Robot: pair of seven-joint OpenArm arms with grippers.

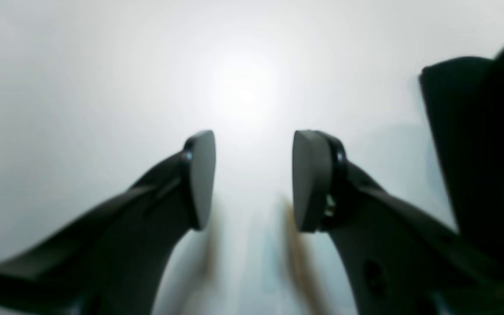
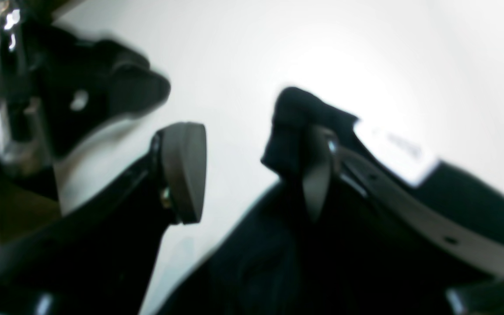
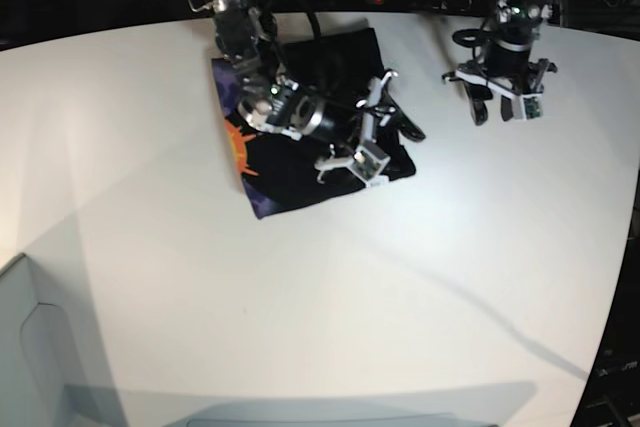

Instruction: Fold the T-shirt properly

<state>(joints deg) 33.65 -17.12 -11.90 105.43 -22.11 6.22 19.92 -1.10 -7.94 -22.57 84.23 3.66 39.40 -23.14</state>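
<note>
The black T-shirt (image 3: 300, 162) lies as a folded pad on the white table (image 3: 330, 287), with its orange print (image 3: 240, 147) along the left edge. My right gripper (image 3: 385, 122) hovers over the pad's right side. In the right wrist view the right gripper (image 2: 252, 170) stands open; a bunch of black T-shirt (image 2: 287, 127) cloth sits against its right finger, beside a white tag (image 2: 394, 148). My left gripper (image 3: 502, 107) hangs to the right of the shirt, apart from it. The left gripper (image 1: 253, 148) is open over bare table with nothing between its pads.
The table's back edge (image 3: 420, 13) runs behind both arms, with dark equipment beyond it. A pale grey box (image 3: 25, 347) sits at the front left corner. A dark blurred shape (image 1: 475, 153) fills the right side of the left wrist view; I cannot tell what it is.
</note>
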